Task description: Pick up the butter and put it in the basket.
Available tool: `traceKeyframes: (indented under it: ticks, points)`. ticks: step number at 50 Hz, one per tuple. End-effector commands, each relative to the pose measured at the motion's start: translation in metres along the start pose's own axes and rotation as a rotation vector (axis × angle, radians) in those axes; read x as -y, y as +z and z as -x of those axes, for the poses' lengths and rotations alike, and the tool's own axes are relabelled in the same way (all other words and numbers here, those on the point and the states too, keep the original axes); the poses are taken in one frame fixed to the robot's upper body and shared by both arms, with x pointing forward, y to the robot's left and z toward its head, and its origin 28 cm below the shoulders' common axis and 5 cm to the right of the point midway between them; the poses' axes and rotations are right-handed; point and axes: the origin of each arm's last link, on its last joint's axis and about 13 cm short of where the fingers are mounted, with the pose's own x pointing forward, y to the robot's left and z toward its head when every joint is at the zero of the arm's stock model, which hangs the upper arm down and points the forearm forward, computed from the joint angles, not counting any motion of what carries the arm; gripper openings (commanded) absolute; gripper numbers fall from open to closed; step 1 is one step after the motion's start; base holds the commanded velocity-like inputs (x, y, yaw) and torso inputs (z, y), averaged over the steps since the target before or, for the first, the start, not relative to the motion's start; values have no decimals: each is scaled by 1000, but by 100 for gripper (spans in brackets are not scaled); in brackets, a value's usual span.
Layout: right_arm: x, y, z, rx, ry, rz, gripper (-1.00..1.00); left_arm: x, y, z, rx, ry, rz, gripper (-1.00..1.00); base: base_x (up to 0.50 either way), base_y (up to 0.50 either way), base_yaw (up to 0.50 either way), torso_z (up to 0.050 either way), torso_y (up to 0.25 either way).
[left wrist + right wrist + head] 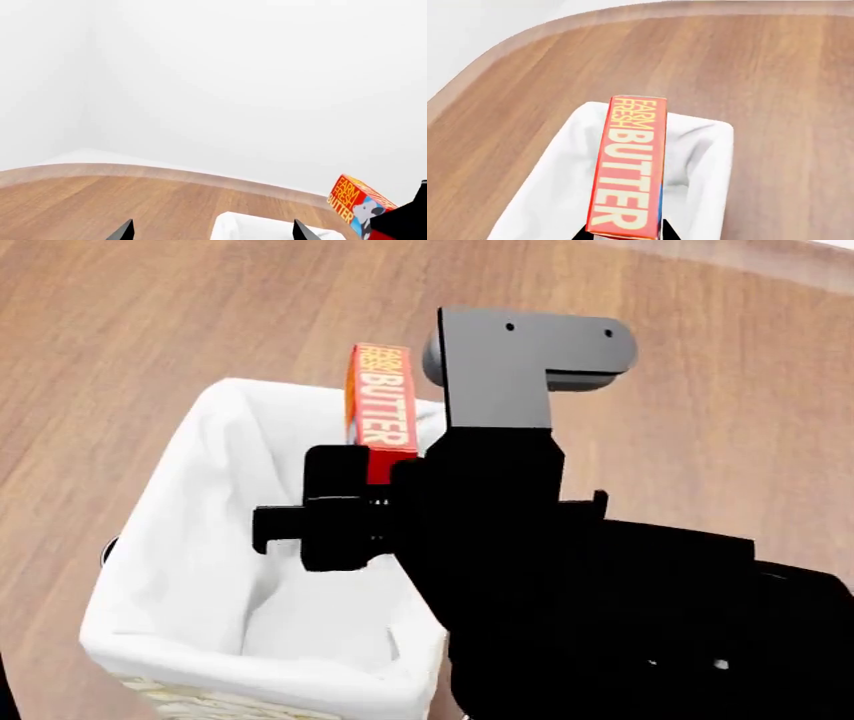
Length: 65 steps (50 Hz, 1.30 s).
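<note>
The right gripper [380, 475] held the butter [380, 410] clamped between its jaws, poised above the open basket [174, 540] on the wooden table [694, 390]. The left gripper [213, 231] hung nearby, jaws spread wide and empty.

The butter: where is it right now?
In the head view the butter is held up by the right gripper above the open basket, near its far rim; it has not been released.
</note>
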Motion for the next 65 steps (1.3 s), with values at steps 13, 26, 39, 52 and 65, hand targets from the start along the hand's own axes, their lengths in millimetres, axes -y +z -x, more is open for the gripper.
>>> traceKeyframes:
  ticks: [13,26,39,52,65]
  points:
    - [-39,38,-4,-92,88,-167,-100,-1,1,-2,23,-24,45,100,0,0,0,0,2]
    - [-53,36,-18,-155,76,-219,-100,-3,2,-3,24,-18,50,100,0,0,0,1,2]
    - [-56,50,-43,-137,7,-493,-100,-4,1,-4,23,-14,53,100,0,0,0,0,1]
    - [-64,52,-52,-162,18,-585,-100,-5,3,-4,26,-11,53,100,0,0,0,1,2]
    - [-72,54,-59,-170,-2,-670,-100,-6,3,-4,28,-6,54,100,0,0,0,1,2]
